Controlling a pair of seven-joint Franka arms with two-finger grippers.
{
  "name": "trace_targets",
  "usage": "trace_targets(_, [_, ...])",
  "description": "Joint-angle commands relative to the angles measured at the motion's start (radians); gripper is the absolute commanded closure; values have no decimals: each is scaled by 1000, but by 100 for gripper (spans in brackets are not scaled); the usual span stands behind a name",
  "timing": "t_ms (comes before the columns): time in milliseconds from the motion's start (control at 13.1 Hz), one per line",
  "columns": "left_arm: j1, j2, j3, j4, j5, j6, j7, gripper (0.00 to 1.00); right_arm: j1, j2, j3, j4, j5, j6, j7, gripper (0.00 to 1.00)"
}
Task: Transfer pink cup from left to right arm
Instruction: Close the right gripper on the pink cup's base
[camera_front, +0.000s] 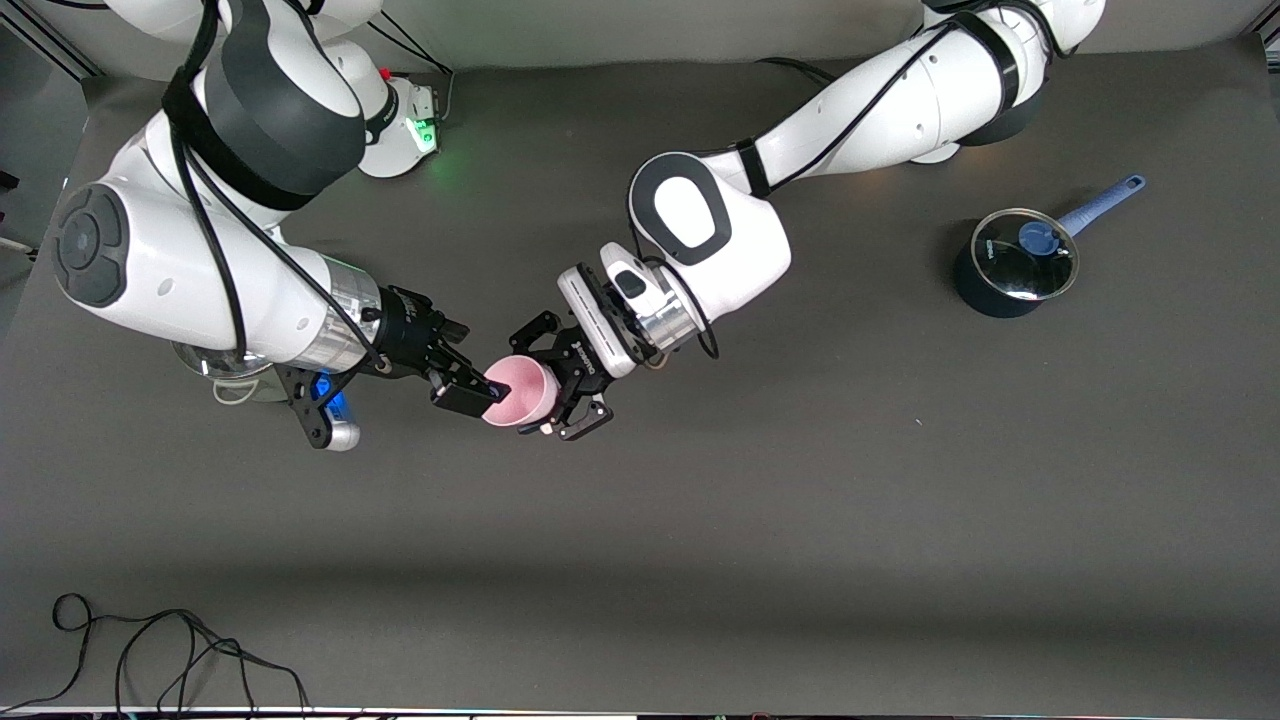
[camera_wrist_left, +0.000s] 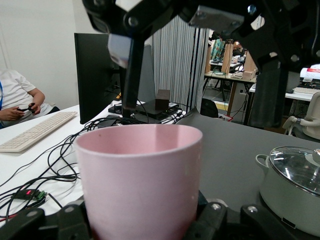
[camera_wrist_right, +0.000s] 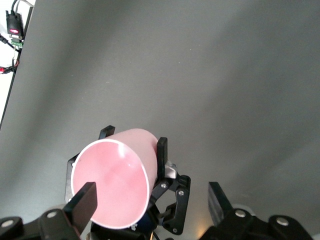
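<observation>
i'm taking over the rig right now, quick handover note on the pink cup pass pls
Left pincer: shut on the pink cup, held upright in the air above the table, mouth toward the right arm.
Right pincer: open at the cup's rim, one finger over the mouth, the other outside the wall.
Done: cup lifted and presented.
Left: right pincer closes on the rim, left releases and withdraws.

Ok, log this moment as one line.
left gripper: shut on pink cup | right gripper: open, one finger above cup mouth | handover not done
</observation>
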Motion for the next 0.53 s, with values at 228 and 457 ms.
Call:
trace_targets(228, [-24,-14,19,19,-10,18,-16,100,-2,37,3,37,24,-7,32,11])
trace_targets(457, [-24,-14,19,18,-10,18,-16,100,-1,35,4,44,26,-7,59,62])
